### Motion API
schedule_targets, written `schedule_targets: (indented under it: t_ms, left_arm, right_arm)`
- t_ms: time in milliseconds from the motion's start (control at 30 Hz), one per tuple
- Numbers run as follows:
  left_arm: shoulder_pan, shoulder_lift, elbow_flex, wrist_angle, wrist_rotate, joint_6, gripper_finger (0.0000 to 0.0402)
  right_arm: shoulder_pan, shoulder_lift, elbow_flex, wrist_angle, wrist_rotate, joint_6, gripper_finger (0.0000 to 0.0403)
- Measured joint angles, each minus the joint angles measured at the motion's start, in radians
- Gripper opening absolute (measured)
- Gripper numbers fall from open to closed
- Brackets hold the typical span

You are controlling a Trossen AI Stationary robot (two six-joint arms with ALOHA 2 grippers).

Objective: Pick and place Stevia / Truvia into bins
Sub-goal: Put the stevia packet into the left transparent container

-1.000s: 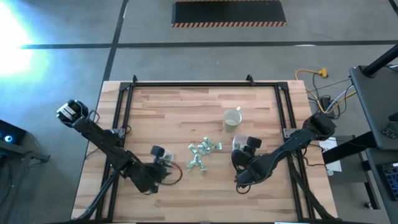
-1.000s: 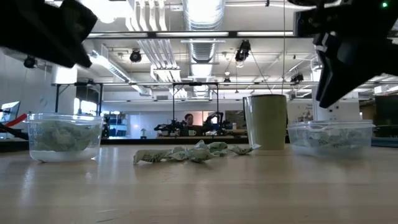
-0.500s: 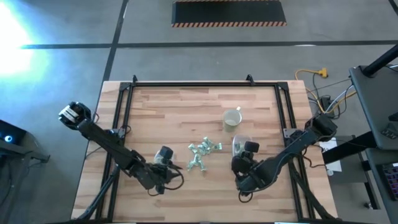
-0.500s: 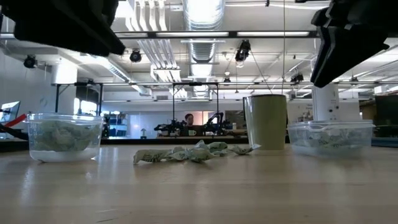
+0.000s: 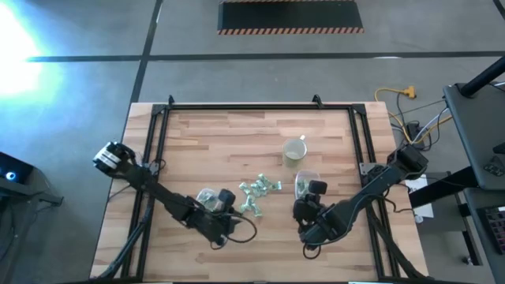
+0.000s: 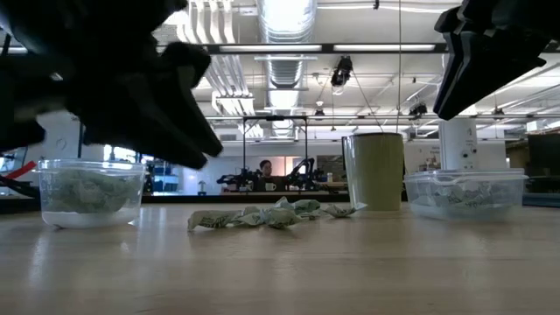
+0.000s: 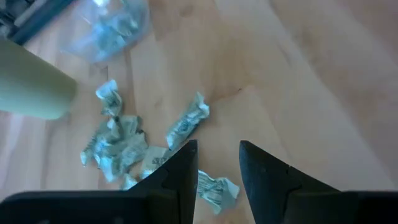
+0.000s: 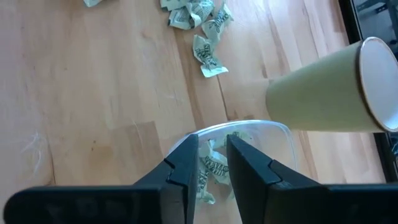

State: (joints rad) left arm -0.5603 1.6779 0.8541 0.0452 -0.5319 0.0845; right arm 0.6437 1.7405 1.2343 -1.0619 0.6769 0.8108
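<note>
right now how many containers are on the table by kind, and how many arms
clear plastic tubs: 2, a round tub and a rounded-rectangular tub, both holding packets
cream mug: 1
robot arms: 2, left end effector over the loose packet pile, right end effector over the rounded-rectangular tub
total: 5
loose packets: too bunched to count

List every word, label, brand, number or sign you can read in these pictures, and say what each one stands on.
No text can be read in any view.
Sweetener packets: there is dark print on the paper, too blurred to read.
Cream mug: plain, no lettering shows.
Clear tub: no label shows.
Striped floor mat: hazard stripes along its edge only, no words.
</note>
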Motion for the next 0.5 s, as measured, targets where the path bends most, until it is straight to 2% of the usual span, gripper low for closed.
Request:
schedule_targets:
  t_ms: [200,367,500]
  left_arm:
    - [0.043,0.085,0.036,-0.004,0.013,-0.002,0.0101]
    - [0.065,0.096,0.04,-0.004,0.11,-0.037,0.0101]
    - [0.076,0.096,0.039,-0.03,0.13,-0.079,0.0101]
  right_arm:
    - [0.0,0.0,0.0,0.003,0.0,0.0,0.0077]
    - [0.0,0.0,0.0,0.003,0.0,0.0,0.007]
    - [0.0,0.0,0.0,0.004,0.0,0.0,0.0068]
